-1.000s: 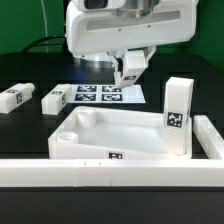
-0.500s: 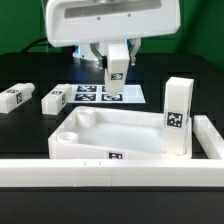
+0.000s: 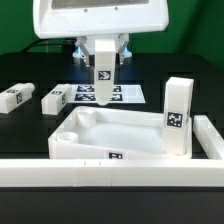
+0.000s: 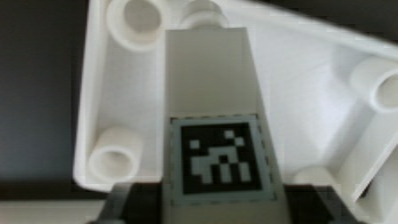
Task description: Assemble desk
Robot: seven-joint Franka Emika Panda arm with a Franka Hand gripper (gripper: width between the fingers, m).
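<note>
My gripper [image 3: 103,58] is shut on a white square-section desk leg [image 3: 103,84] that hangs upright, tag facing the camera, above the back left part of the tabletop [image 3: 92,149]. The tabletop is a white tray with round corner sockets. A second leg [image 3: 178,116] stands upright in its right corner. In the wrist view the held leg [image 4: 214,90] runs out from my gripper [image 4: 217,206] over the tabletop [image 4: 311,95], with a corner socket [image 4: 114,160] beside it.
Two loose legs [image 3: 15,97] [image 3: 54,99] lie on the black table at the exterior view's left. The marker board [image 3: 132,93] lies behind the held leg. A long white low wall [image 3: 110,172] runs along the front and up the right side [image 3: 209,135].
The arm has moved toward the exterior view's left with the leg in its grip. The leg has swung from tilted to upright and now hangs nearer the tabletop's back left corner.
</note>
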